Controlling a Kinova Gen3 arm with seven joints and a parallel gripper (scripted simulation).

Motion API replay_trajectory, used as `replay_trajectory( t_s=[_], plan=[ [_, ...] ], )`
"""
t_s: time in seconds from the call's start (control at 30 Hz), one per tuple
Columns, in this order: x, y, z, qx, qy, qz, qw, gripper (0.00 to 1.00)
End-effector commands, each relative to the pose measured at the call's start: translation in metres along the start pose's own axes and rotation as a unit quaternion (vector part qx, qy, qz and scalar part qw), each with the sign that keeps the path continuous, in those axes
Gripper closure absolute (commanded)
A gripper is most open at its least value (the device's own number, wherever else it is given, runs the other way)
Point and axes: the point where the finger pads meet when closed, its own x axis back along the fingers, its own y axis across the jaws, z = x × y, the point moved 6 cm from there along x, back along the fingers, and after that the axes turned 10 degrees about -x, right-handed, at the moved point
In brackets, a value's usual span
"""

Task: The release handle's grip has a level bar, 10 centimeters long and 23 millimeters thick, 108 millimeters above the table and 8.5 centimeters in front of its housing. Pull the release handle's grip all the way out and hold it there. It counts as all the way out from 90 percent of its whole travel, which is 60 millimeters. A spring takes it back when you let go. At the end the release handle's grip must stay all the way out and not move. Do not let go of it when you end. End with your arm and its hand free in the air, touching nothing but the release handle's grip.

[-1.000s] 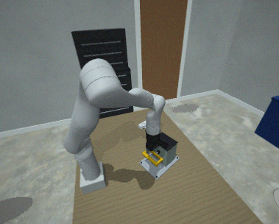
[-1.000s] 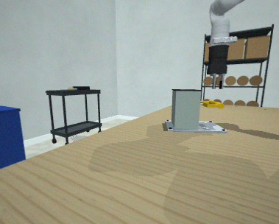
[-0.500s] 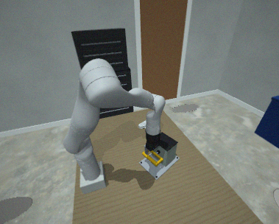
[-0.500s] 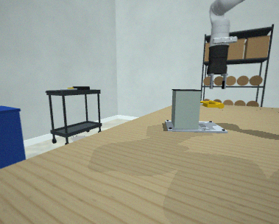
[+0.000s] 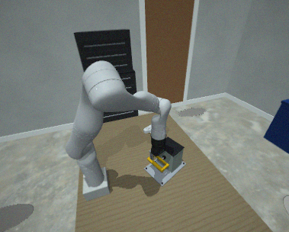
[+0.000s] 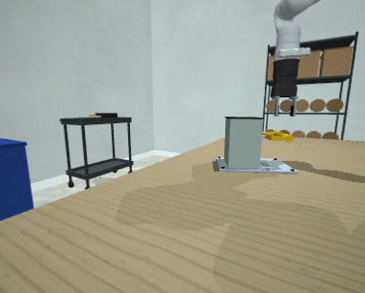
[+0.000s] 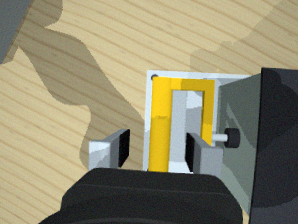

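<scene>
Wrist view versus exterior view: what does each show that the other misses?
Only the wrist view looks straight down on the yellow U-shaped handle grip, showing its bar lined up between the open pincer's two fingers, with nothing held.

Only the exterior view shows the height gap: the pincer hangs above the grip, apart from it. It also shows the black wheeled cart, the blue bin and the black shelf rack.

Both show the grey box housing, its pale base plate and the wooden table.
</scene>
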Motion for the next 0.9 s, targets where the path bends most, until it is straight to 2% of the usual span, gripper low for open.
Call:
replay_trajectory(
  t_s=[0.0,0.4,0.87],
  plan=[
    [0.0,0.0,0.0,0.0,0.0,-0.001,1.0,0.09],
    [-0.005,0.001,0.0,0.002,0.0,0.0,1.0,0.09],
    [-0.024,0.001,0.0,0.002,0.0,0.0,1.0,0.09]
  ],
)
